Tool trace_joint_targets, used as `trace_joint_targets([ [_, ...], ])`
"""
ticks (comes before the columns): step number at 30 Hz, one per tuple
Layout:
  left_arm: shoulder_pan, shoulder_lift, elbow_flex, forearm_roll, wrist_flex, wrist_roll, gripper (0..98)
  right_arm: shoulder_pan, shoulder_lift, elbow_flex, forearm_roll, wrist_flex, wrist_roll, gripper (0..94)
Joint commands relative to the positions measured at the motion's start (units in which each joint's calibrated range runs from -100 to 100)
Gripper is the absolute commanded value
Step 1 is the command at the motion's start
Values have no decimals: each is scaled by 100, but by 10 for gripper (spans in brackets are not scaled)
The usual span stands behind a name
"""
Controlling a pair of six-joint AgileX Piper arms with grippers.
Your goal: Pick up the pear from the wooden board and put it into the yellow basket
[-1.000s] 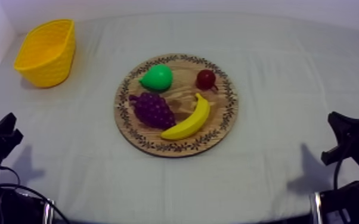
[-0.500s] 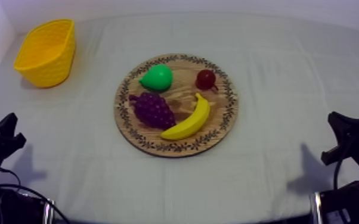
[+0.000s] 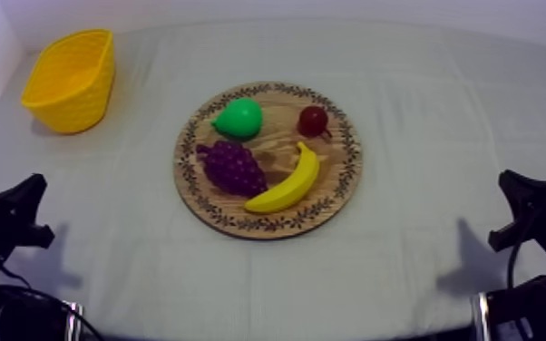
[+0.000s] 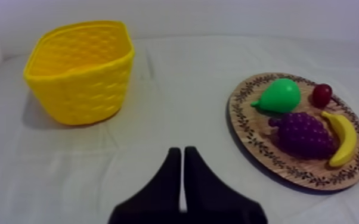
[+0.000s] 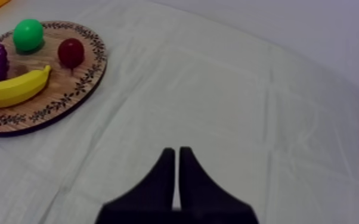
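A green pear [image 3: 238, 118] lies on the round wooden board [image 3: 336, 190], at its upper left part, apart from both grippers. The yellow basket [image 3: 70, 80] stands at the table's far left. My left gripper [image 3: 32, 189] hovers above the table at the left side, fingers together as a narrow wedge [image 4: 178, 159] with nothing in them; the pear [image 4: 280, 96] and basket [image 4: 79, 71] lie ahead of it. My right gripper [image 3: 511, 181] rests low at the right, also shut on nothing [image 5: 173, 156], the pear [image 5: 27, 34] far beyond it.
On the board also lie a bunch of purple grapes [image 3: 232, 166], a banana [image 3: 287, 182] and a small red fruit [image 3: 313, 120]. Grey-white cloth covers the table, with open room between board and basket.
My left gripper has shifted a little to the right, toward the table's middle. The right arm and the fruit have stayed still.
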Motion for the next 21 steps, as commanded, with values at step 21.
trace_joint_targets([
  [21,494,3295,-2642,804,1171,-73,0,0,-4,-5,-1,4,1,4],
])
